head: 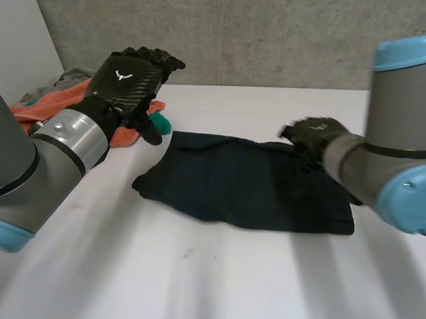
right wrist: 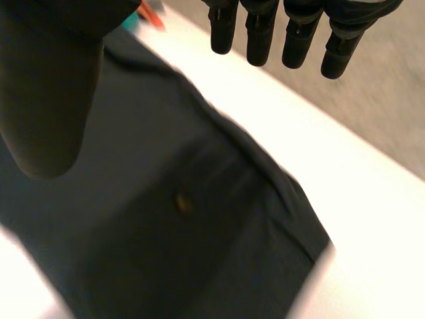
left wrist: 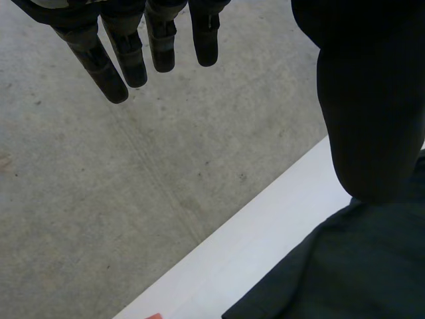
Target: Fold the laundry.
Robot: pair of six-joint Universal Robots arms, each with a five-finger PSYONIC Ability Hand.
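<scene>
The white counter carries a dark garment lying flat at its middle, with an orange, teal and grey laundry pile at the far left. The left hand hangs raised beside the pile. The right hand is over the garment's far right edge. Both hands' fingers are straight and apart.

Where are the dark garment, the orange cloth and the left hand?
dark garment point(head: 247, 192): head view, middle of the cloth.
orange cloth point(head: 36, 111): head view, its near edge.
left hand point(head: 128, 79): head view, back of the hand.

Head view looks down from behind and high; the right wrist view sits close above the dark garment, the left shows mostly the concrete wall.
</scene>
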